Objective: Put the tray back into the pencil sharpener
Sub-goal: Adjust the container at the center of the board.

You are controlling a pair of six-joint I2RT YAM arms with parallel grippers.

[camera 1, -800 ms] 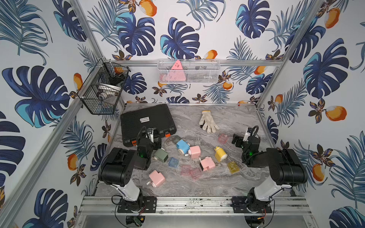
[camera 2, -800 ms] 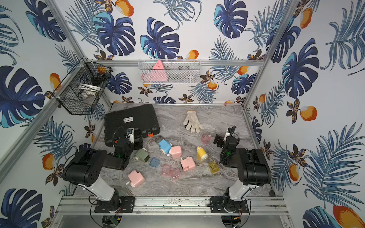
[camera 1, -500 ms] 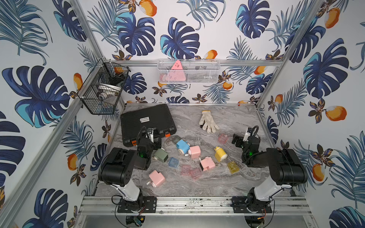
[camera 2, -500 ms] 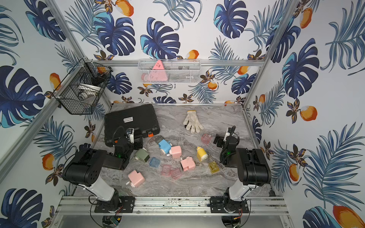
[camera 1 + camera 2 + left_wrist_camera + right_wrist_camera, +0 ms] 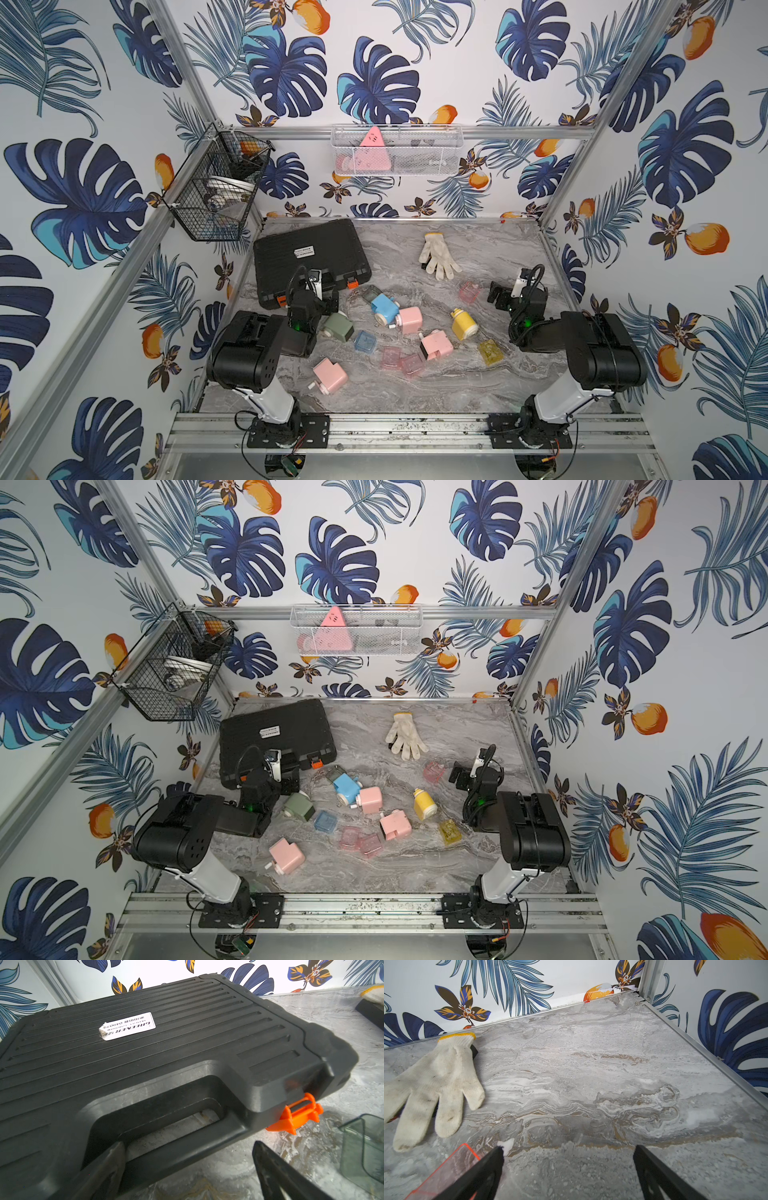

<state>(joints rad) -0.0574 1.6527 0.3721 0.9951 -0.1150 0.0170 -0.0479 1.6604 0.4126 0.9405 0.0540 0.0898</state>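
We see the left end effector [image 5: 188, 1149] released, jaws wide and holding nothing, low at the handle of the black case [image 5: 307, 257] on the far left of the desk [image 5: 490, 245]. In the left wrist view a smoky green tray [image 5: 365, 1151] stands near the case's orange latch [image 5: 295, 1118]; in a top view it sits just beside the blue sharpener [image 5: 384, 305]. The right end effector [image 5: 569, 1150] is also released and empty, over bare desk near the right wall, with a clear pink tray [image 5: 446, 1174] just beside one finger and a white glove [image 5: 436, 1088] lying flat farther off. The other trays lie loose among the sharpeners in the middle of the desk. A blue tray [image 5: 365, 341] is next to the green sharpener [image 5: 338, 327], and two pink trays [image 5: 401, 360] touch each other between a pink sharpener [image 5: 330, 376] and another pink sharpener [image 5: 435, 345]. A yellow tray [image 5: 490, 352] is near the yellow sharpener [image 5: 463, 324]. A third pink sharpener [image 5: 409, 320] touches the blue one.
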